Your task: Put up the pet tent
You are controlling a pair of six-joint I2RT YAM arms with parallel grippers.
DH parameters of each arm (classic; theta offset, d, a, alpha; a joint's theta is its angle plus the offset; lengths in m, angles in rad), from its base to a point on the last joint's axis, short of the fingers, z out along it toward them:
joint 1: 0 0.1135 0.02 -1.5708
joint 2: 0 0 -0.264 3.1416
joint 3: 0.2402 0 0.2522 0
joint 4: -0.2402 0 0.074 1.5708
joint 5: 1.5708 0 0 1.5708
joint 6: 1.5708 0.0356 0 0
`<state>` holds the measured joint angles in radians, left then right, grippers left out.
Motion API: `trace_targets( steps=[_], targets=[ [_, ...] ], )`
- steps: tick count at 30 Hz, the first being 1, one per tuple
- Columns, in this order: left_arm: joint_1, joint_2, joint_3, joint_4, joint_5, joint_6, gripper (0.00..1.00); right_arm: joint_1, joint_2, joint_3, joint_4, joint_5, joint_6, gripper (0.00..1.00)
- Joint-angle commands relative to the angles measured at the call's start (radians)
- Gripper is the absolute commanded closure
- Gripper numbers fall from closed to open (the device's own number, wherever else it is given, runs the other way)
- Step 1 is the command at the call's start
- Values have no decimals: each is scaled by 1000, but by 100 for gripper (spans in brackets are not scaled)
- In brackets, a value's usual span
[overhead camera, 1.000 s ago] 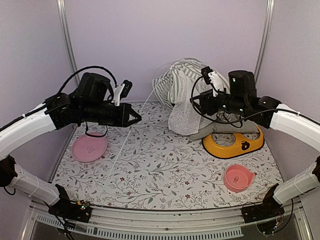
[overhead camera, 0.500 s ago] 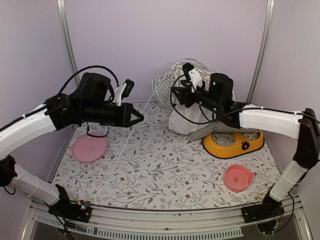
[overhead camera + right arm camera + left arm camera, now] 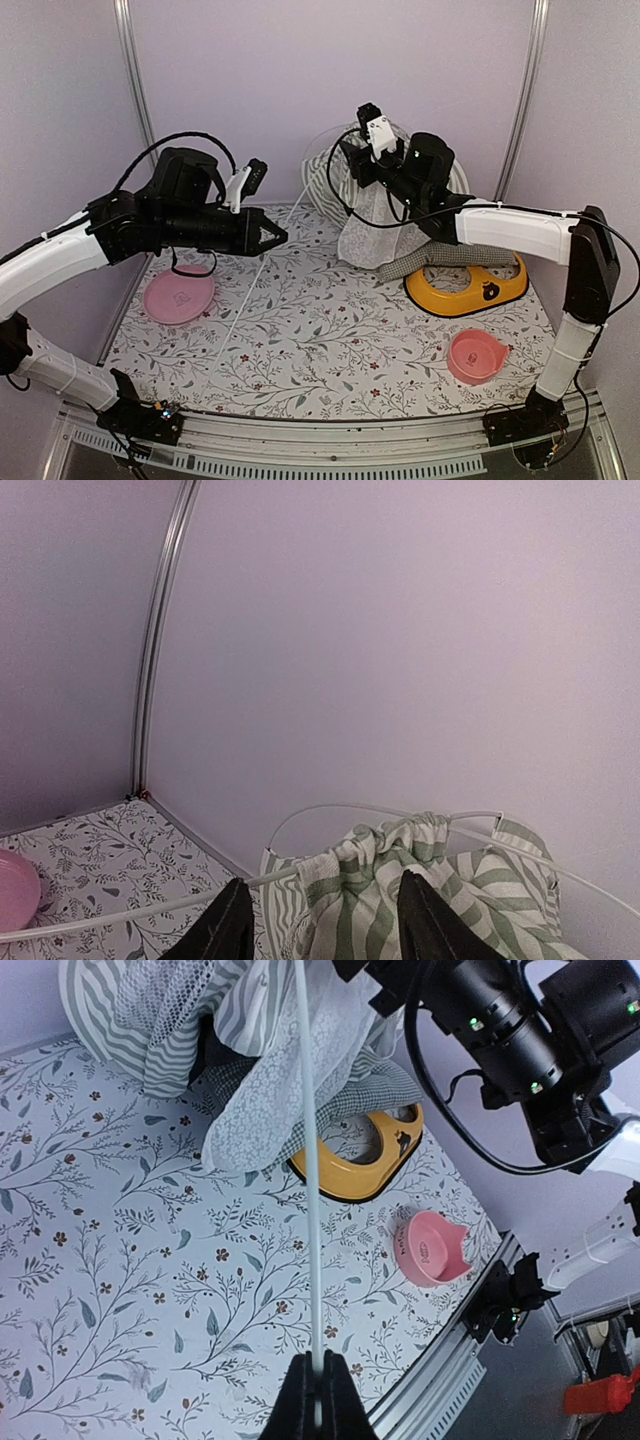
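Pet tent (image 3: 325, 182), collapsed at the back of the floral-printed surface (image 3: 330, 345), close to the rear wall. It is a slumped heap of grey-green and white striped cloth. Its top is gathered into a puckered bunch from which thin white hoops arc. A white lace mesh curtain (image 3: 368, 235) hangs limp down its front. A green-checked gingham cushion (image 3: 450, 258) lies at its foot, touching a glossy orange pet dish (image 3: 468, 288).

Left pincer (image 3: 274, 238), pressed together, pinches a thin white pole (image 3: 245, 300), a slender, slightly bowed rod running from the near surface up into the fabric. Right pincer (image 3: 325, 925), fingers spread and holding nothing, hovers just in front of the gathered top.

Step in hand, as judged: seizing the bunched apex so that the frame can be raised. For a sound grip the fingers should straddle the gathered cloth together with the pole ends beneath it; soft fabric alone would likely slip. The left arm should hold its pole taut without bending it sharply, since so thin a rod probably flexes readily.

A flat pink plate (image 3: 178, 297) and a pink bowl (image 3: 475, 356) lie well apart from the tent.
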<state>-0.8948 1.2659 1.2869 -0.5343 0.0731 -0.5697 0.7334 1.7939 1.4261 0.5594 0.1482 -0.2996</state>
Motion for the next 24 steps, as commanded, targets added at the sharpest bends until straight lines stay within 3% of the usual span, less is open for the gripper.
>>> trace_targets(
  steps=[1, 16, 24],
  targets=[
    [-21, -29, -8, 74, 5, 6, 100, 8, 48, 57, 1, 30, -24, 51],
    [-36, -34, -6, 76, -4, -4, 100, 10, 75, 51, 24, 83, -20, 56],
    [-45, -31, -5, 82, -6, -17, 100, 16, 123, 109, 9, 123, -4, 64]
  ],
)
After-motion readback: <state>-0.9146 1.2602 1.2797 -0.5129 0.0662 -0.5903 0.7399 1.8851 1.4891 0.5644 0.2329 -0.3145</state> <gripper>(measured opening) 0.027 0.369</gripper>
